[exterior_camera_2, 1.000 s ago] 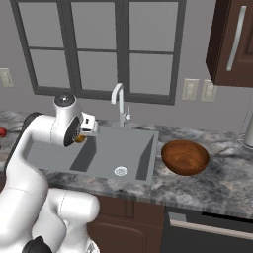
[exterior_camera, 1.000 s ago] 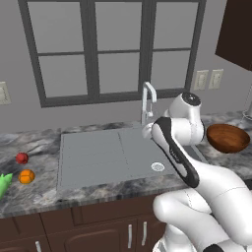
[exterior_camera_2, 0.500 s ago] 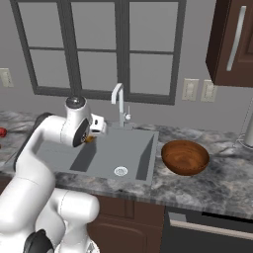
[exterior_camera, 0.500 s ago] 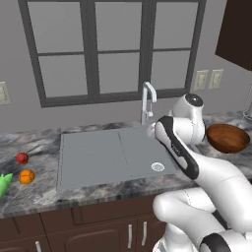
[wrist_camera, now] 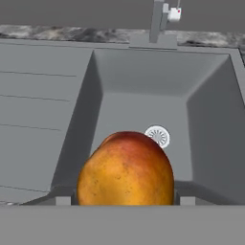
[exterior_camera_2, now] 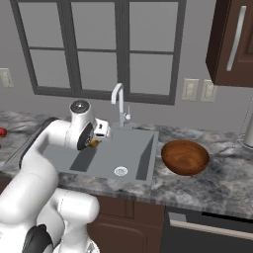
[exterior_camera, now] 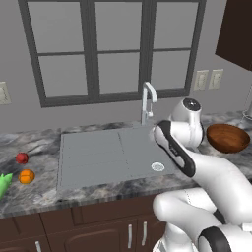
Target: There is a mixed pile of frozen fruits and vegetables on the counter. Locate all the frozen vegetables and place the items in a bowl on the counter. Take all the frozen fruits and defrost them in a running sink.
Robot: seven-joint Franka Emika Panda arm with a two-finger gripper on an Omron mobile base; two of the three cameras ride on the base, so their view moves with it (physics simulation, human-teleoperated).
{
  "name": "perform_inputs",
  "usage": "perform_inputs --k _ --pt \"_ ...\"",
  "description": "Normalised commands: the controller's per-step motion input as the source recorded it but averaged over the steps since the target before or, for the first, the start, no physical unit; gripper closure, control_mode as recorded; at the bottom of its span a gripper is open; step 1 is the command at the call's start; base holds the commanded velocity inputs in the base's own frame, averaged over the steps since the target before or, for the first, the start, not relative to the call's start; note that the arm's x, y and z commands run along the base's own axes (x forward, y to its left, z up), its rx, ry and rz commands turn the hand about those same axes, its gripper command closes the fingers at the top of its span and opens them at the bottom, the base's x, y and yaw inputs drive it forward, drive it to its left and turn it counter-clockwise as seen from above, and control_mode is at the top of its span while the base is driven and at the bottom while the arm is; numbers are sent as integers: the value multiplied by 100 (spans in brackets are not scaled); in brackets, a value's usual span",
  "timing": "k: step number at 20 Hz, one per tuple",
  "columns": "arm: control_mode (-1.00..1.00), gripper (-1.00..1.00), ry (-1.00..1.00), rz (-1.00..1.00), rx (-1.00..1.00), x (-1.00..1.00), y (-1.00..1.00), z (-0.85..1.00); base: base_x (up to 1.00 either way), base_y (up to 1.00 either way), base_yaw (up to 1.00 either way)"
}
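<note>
My gripper [exterior_camera_2: 95, 143] is shut on a brownish orange fruit [wrist_camera: 125, 170], which hangs above the sink basin [wrist_camera: 143, 115] just short of the round drain [wrist_camera: 157, 136]. In the right base view the fruit [exterior_camera_2: 93, 144] peeks out beside the hand, left of the tap [exterior_camera_2: 118, 104]. On the counter [exterior_camera: 34, 197] at the far left lie a red ball [exterior_camera: 21, 158], a bright orange ball [exterior_camera: 26, 176] and the green pointed vegetable [exterior_camera: 4, 183]. The wooden bowl [exterior_camera_2: 185, 157] stands right of the sink [exterior_camera_2: 133, 148], with nothing seen in it.
The ribbed drainboard [exterior_camera: 91, 152] lies between the pile and the basin. The gooseneck tap [exterior_camera: 146, 101] rises behind the sink under the window. Wall sockets [exterior_camera_2: 197, 90] and an upper cabinet [exterior_camera_2: 232, 42] are at the right. No water is seen running.
The hand has swung to the right and dropped slightly with the fruit, from over the drainboard toward the basin. The pile and the bowl have not moved.
</note>
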Motion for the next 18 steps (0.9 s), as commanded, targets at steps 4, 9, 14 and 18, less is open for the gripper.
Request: perform_inputs --k 4,9,14,18 --pt "-100 100 6 -2 -1 22 -11 -36 0 0 0" --pt "-100 100 4 -1 0 20 -7 -31 0 0 0" --pt "-100 100 1 -1 0 19 -9 -29 0 0 0" --pt "-100 100 0 -1 0 19 -9 -33 0 0 0"
